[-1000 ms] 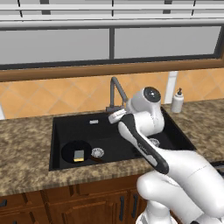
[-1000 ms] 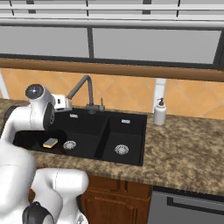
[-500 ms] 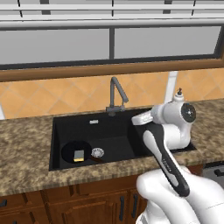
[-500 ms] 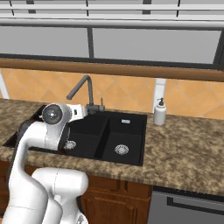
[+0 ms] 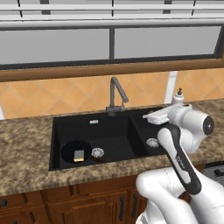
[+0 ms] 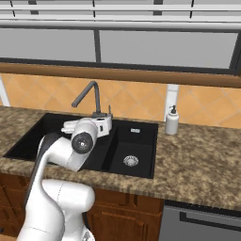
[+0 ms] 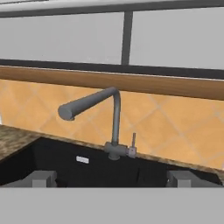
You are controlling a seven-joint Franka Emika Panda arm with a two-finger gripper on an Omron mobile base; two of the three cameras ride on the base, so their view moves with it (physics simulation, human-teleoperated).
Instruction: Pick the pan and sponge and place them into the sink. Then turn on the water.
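Black pan (image 5: 75, 151) — left, well apart from wide-spread gripper (image 7: 111, 178).

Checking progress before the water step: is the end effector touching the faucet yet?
Apart. The hand view shows the faucet well beyond the open end effector, with bare sink wall between.

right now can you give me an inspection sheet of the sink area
surface: speckled brown stone counter around the sink, a black double basin.
job's things: pan lies in the large basin; sponge sits in the pan. No water runs from the faucet, whose spout points over the large basin.
clutter: white soap dispenser on the counter to the right of the sink.
end effector: end effector open and empty, raised over the sink, facing the faucet and its small lever.
cables: nothing seen.
surroundings: tan tiled backsplash, wooden sill, window above, wooden cabinets below.
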